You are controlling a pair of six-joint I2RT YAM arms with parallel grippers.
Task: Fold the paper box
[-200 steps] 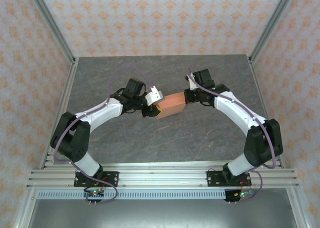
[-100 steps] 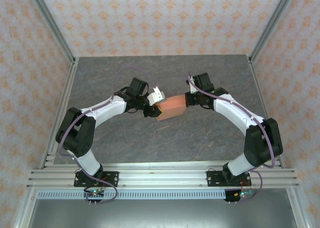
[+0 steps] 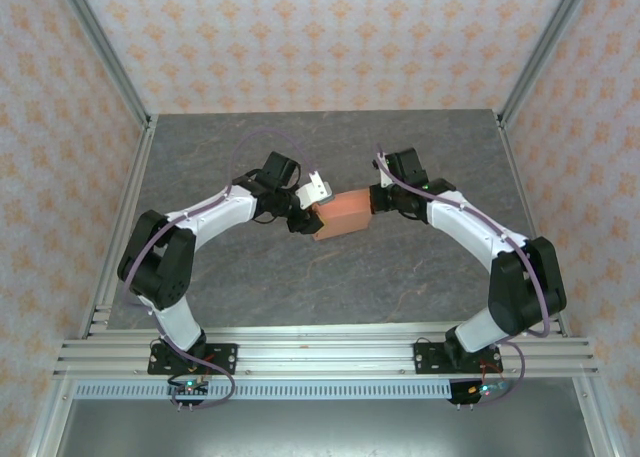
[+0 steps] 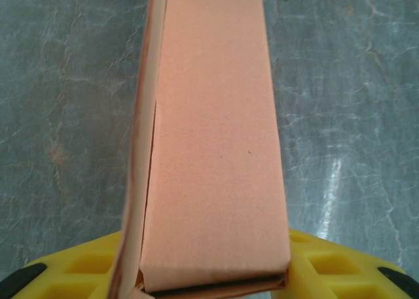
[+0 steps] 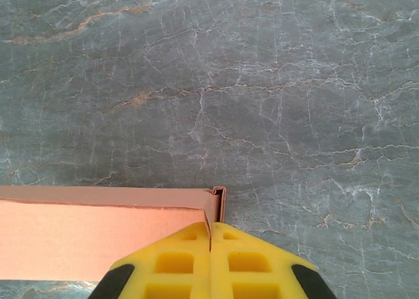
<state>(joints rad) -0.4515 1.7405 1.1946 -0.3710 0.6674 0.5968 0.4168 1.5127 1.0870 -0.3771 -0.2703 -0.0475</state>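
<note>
Right gripper (image 5: 211, 230) clenched on a thin end flap of the salmon paper box (image 3: 343, 213). Left gripper (image 3: 306, 217) straddles the box's left end, though its grip cannot be told. The folded box spans both arms at the middle of the grey marbled table (image 3: 420, 277).

Setting: robotics lab test cell.
Evidence:
- Left arm (image 3: 205, 217) and right arm (image 3: 470, 227), white and black, bolted side by side to an aluminium rail (image 3: 320, 355).
- Grey stone-look worktop (image 3: 400, 277).
- Bare aluminium frame posts (image 3: 100, 47) at the corners.
- Patterned backdrop panels (image 3: 320, 37) serving as walls on three sides.
</note>
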